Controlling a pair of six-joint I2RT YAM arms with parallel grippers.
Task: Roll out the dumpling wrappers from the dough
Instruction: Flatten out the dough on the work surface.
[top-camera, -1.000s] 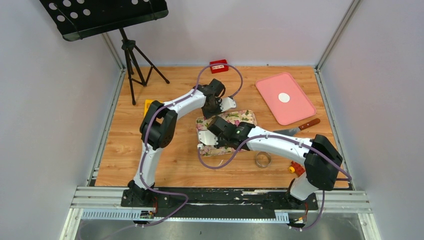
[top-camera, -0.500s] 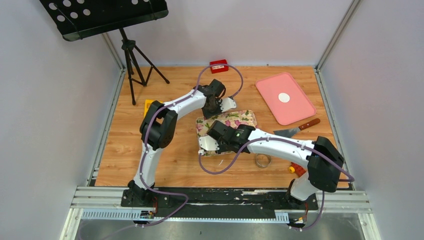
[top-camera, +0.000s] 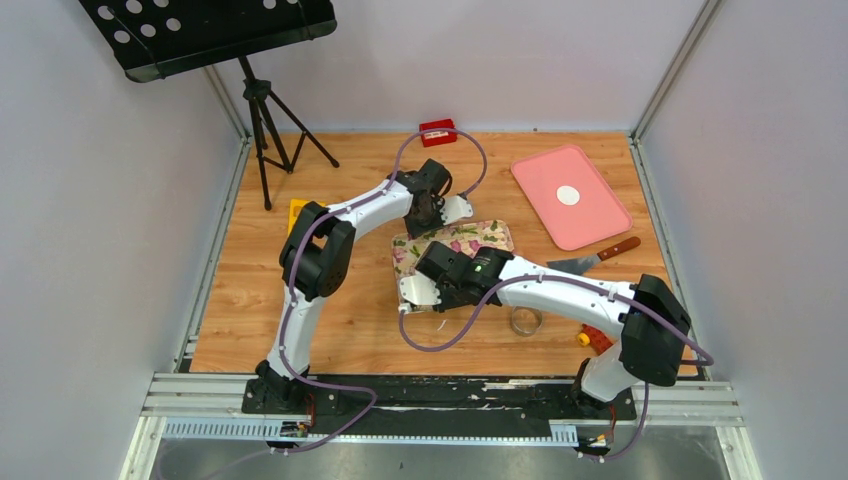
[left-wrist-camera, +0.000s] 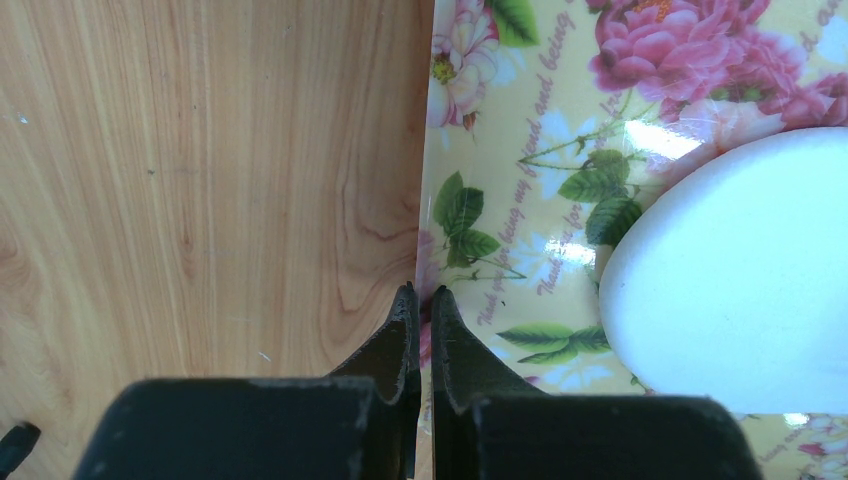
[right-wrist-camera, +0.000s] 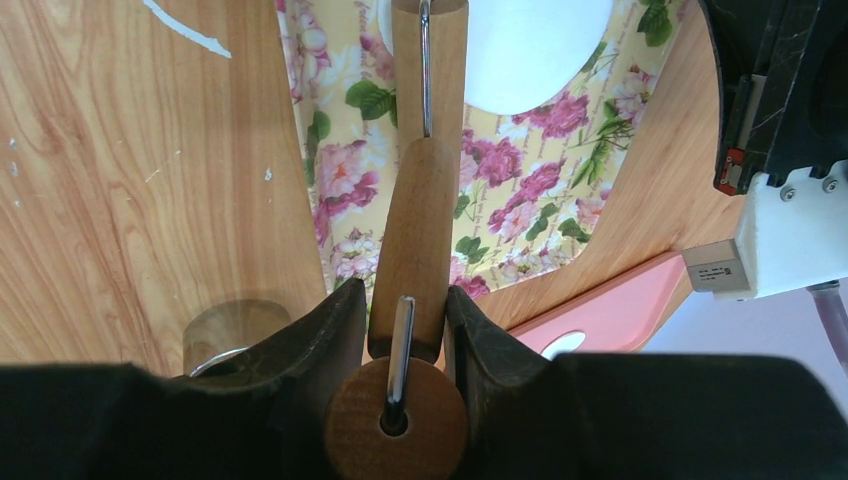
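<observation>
**Gripping a rolling pin over dough on the floral mat**

Right gripper (right-wrist-camera: 405, 295): fingers clamped on the wooden handle of the rolling pin (right-wrist-camera: 418, 225), one finger on each side. The pin points away from the wrist, across the mat (top-camera: 484, 235). It reaches past the near edge of the dough (left-wrist-camera: 735, 280), its far end out of view.

Left gripper (left-wrist-camera: 421, 295): fingers pressed together, the mat's edge between them. The tips sit at the mat's edge, on the line where mat meets table (top-camera: 250, 290).

Dough: a smooth white mass lying on the mat, just beside the left gripper's tips but apart from them. Its full outline is cut off in both wrist views.

Wrapper (top-camera: 568, 195): one small white disc lies flat near the middle of the pink tray (top-camera: 592, 226), at the far right of the table, well apart from the mat.

Other items: a metal ring (top-camera: 525, 320) stands on the table near the right arm's forearm. A knife (top-camera: 600, 256) with a wooden handle lies between the mat and the tray.
</observation>
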